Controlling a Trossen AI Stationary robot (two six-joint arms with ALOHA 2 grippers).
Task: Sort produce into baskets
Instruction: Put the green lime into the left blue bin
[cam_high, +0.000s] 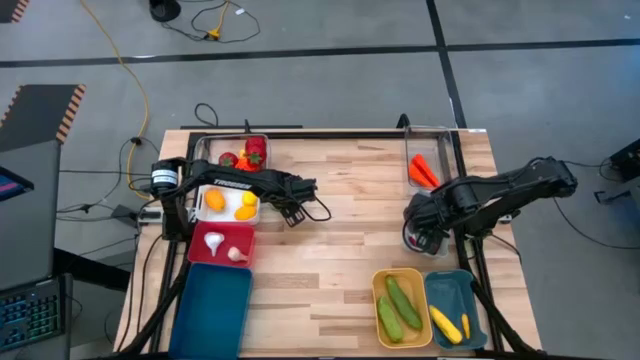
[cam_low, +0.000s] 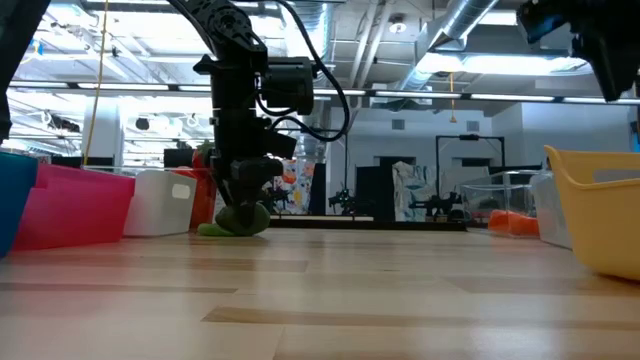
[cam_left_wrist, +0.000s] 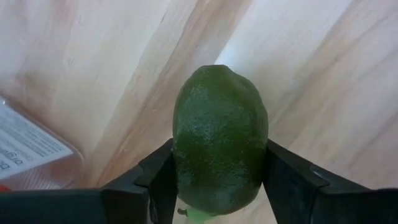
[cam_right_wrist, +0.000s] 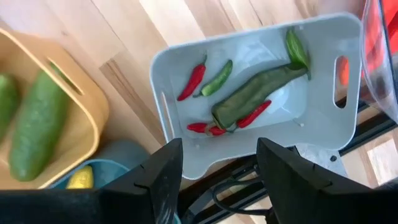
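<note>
Even bright overhead light, soft shadows; low view foreground blurred (ceiling lamps glare).

Grey floor (cam_high: 330, 85), yellow cable (cam_high: 135, 75)

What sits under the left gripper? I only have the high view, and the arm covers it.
Observer: A dark green pepper. In the left wrist view, the left gripper has its fingers against both sides of it.
Operator: Is it lifted?
Observer: No, the low view shows it resting on the table.
Operator: And under the right gripper?
Observer: A white basket of red and green chillies. The right gripper is open and empty.
</note>
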